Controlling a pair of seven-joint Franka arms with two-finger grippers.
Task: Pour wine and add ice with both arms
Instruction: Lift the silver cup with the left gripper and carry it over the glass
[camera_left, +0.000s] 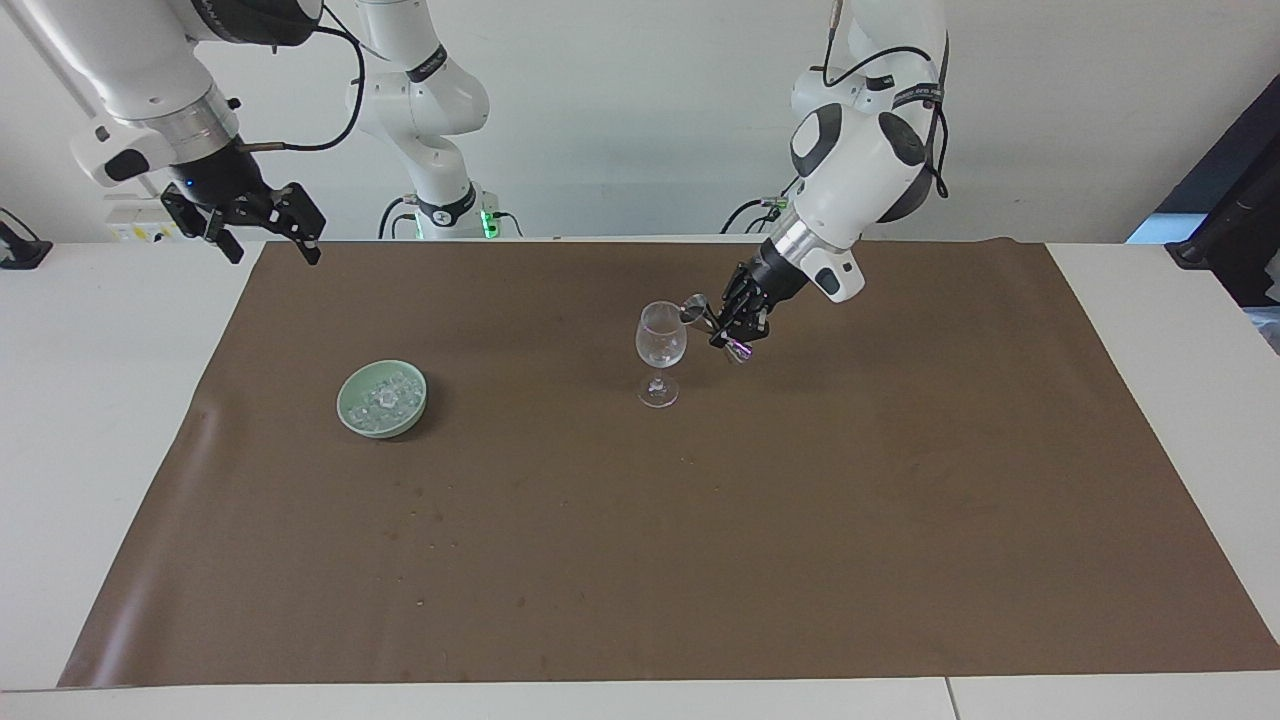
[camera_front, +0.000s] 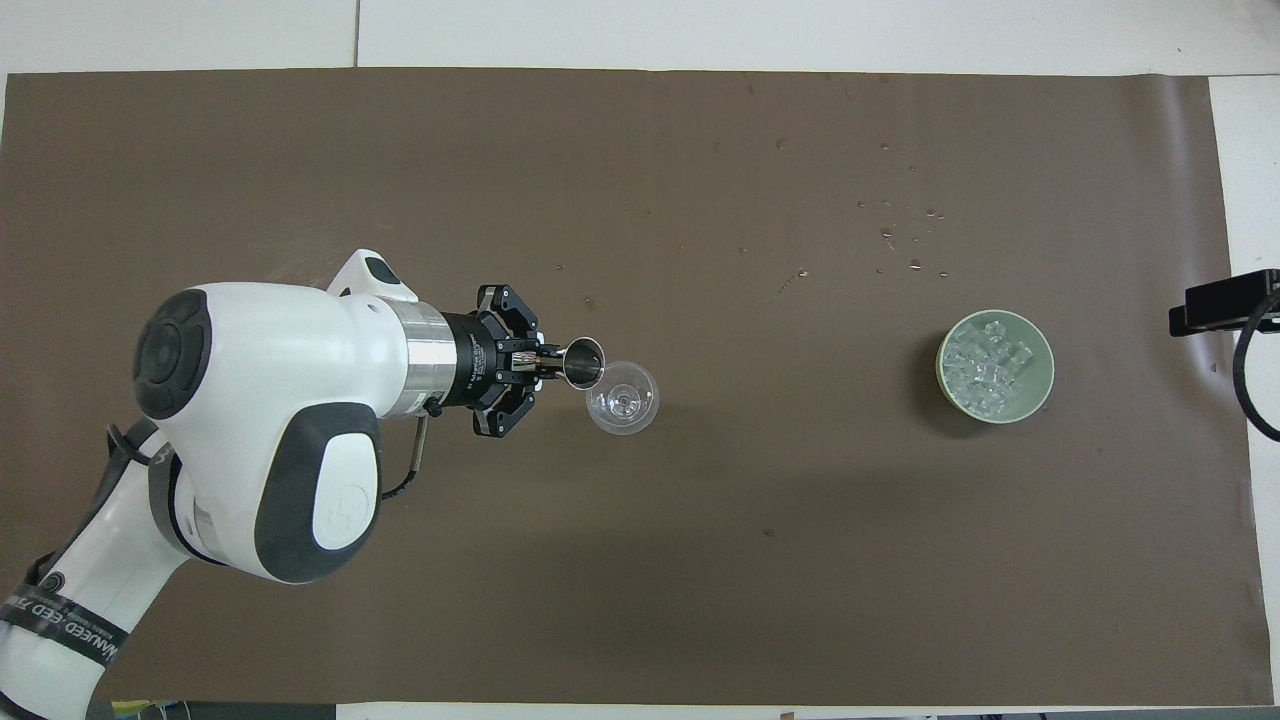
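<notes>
A clear wine glass (camera_left: 661, 340) stands upright mid-mat; it also shows in the overhead view (camera_front: 622, 397). My left gripper (camera_left: 735, 325) is shut on a small metal jigger (camera_left: 695, 308), which is tilted with its mouth at the glass's rim. In the overhead view the jigger (camera_front: 583, 362) touches or overlaps the rim, with the left gripper (camera_front: 530, 365) beside it. The ice (camera_left: 383, 393) lies heaped in a pale green bowl (camera_left: 352, 418) toward the right arm's end. My right gripper (camera_left: 268, 232) waits open and empty, raised over the mat's edge at that end.
A brown mat (camera_left: 900, 500) covers most of the white table (camera_left: 1150, 420). Small drops or crumbs (camera_front: 905, 235) lie on the mat farther from the robots than the bowl (camera_front: 943, 345). A black stand (camera_left: 1225, 235) sits at the left arm's end.
</notes>
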